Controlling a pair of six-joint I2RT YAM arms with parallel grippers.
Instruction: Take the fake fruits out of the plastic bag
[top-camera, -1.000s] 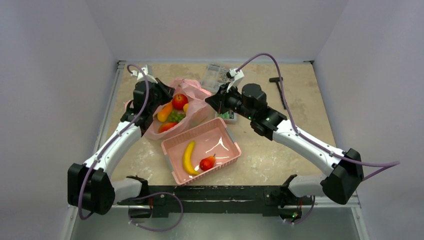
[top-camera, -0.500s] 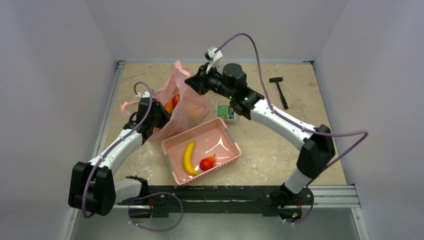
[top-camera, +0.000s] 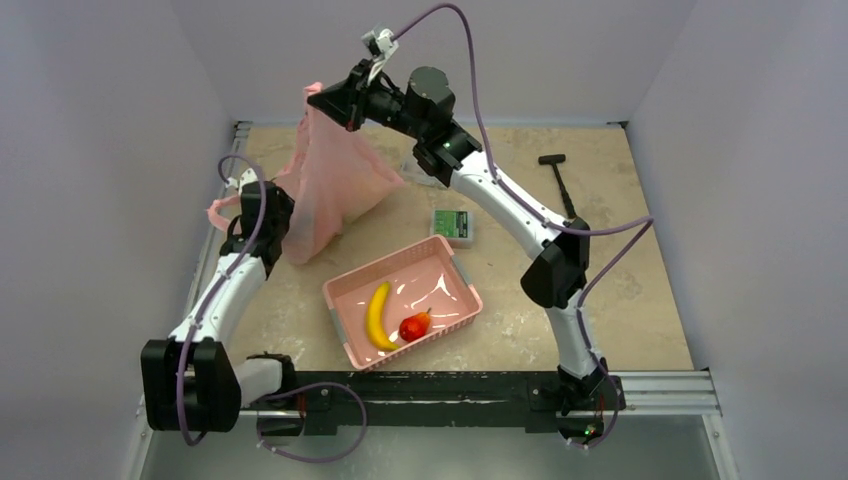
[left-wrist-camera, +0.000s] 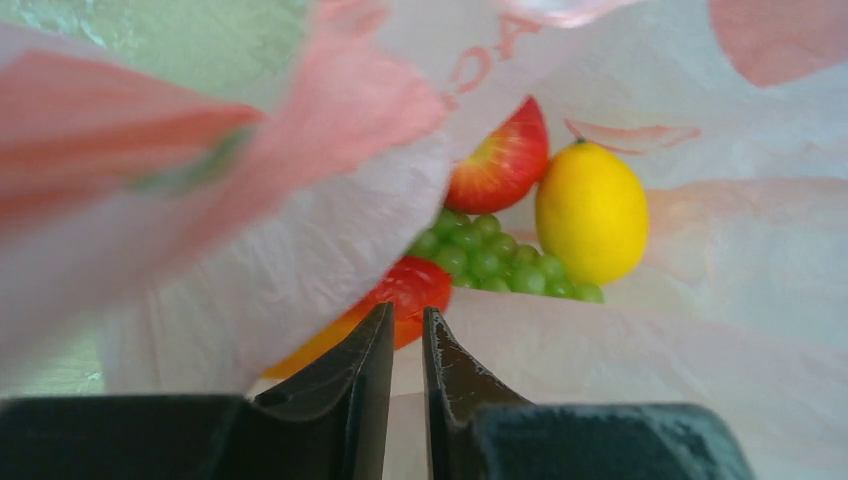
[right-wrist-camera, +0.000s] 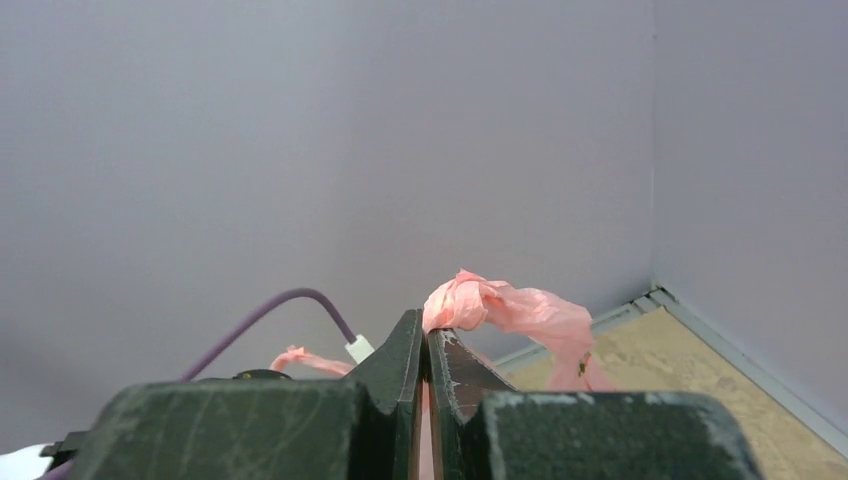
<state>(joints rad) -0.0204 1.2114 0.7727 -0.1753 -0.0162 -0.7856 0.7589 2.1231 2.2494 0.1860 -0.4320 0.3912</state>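
Now pinches a handle of the plastic bag (top-camera: 335, 185) between pressed-together fingers of the right gripper (top-camera: 335, 103), high over the far left of the table (top-camera: 600, 250). Hangs slanting, long axis running down-left, mouth toward the left gripper (left-wrist-camera: 407, 312), fingers a slit apart. Holds fake fruits (left-wrist-camera: 592, 212) inside.

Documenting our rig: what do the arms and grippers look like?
Left arm and right arm: white links, bulky black joints, a looping purple cable each. Left gripper and right gripper: two dark, tapered fingers.
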